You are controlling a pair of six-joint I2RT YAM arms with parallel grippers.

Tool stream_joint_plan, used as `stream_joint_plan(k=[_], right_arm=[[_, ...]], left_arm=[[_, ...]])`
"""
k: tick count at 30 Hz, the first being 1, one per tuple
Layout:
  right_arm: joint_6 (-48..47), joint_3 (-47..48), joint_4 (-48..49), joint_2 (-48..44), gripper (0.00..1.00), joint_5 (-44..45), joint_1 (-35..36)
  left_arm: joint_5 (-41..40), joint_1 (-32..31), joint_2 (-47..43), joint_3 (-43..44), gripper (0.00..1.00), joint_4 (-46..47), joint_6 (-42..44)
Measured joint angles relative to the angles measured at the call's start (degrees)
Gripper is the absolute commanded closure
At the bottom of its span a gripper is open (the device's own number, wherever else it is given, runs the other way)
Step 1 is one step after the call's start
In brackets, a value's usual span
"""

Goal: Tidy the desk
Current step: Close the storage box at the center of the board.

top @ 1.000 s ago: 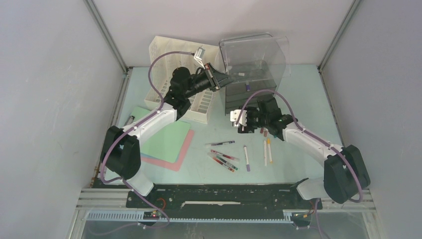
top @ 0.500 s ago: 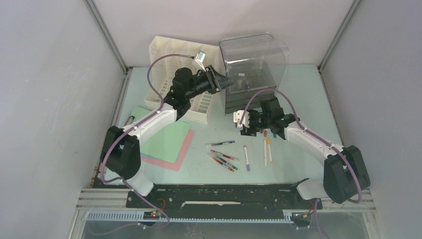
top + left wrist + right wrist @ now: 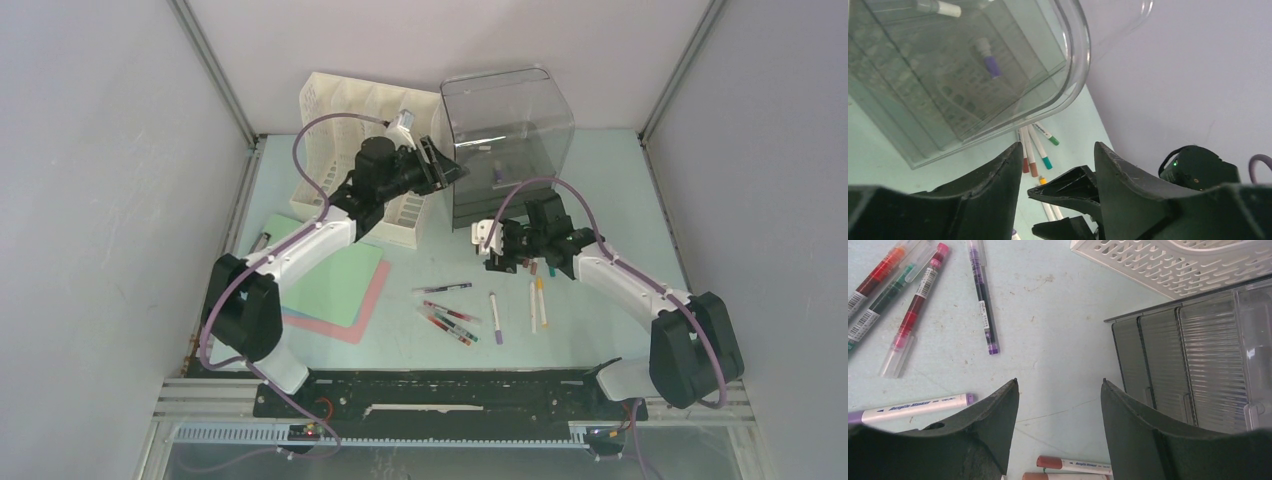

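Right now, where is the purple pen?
Top view: the purple pen lies on the desk, centre, just beyond the red and green pens, short of the white file rack.

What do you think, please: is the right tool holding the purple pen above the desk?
No: the right tool is open and empty above the desk; the purple pen lies loose on it, as the right wrist view shows.
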Motion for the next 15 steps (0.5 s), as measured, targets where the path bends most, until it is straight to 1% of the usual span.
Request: stream_joint_plan(k=[8,15], right_arm=[[1.22,0.0,0.07,0.0,0.32,-1.68,-2.08],[6.27,0.9,0.28,0.0,0.32,-6.36,-7.34]], left_arm=[[-5.9,-0.48,-1.03,0.76,0.35,-5.33,2.67],[-9.31,-0.66,-3.15,0.76,0.3,-7.19,5.92]])
